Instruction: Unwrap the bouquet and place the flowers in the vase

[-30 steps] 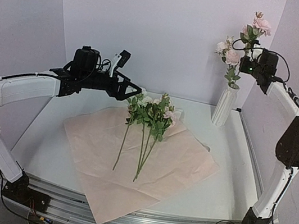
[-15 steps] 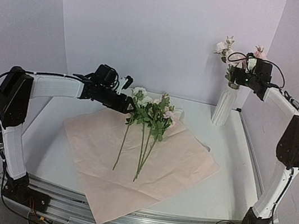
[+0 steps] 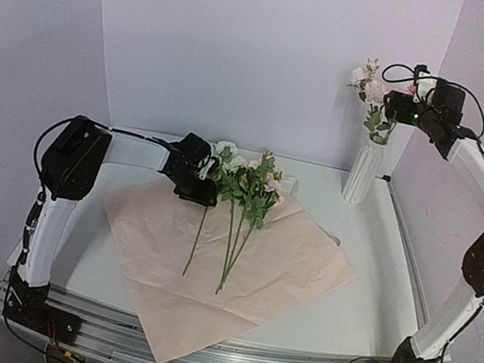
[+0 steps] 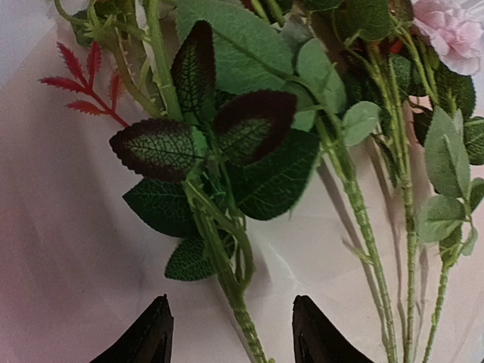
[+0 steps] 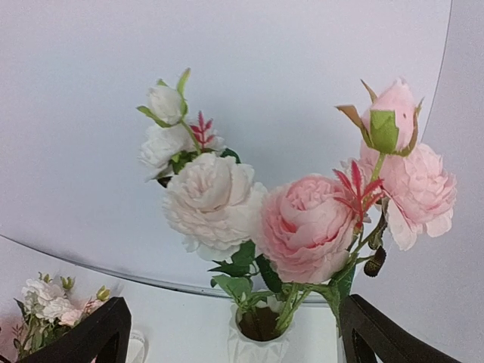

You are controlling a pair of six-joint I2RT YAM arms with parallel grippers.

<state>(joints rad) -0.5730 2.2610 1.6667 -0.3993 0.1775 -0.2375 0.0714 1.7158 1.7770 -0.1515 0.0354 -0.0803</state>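
On the white table, a sheet of pale pink wrapping paper lies spread flat. Loose flowers rest across it, heads toward the back wall and thin stems pointing toward the near edge.

The left gripper sits low over the paper at the left side of this bunch. In the left wrist view its fingertips stand apart on either side of one green stem. Paper shows between each tip and the stem, so nothing is clasped.

At the back right, the ribbed white vase stands upright on the table, just beyond the paper's far corner. It holds pink and white blooms with green leaves.

The right gripper hangs in the air just beside these blooms, above the vase rim. In the right wrist view its fingers are spread wide and hold nothing. The blooms and the vase mouth appear between them, farther off.
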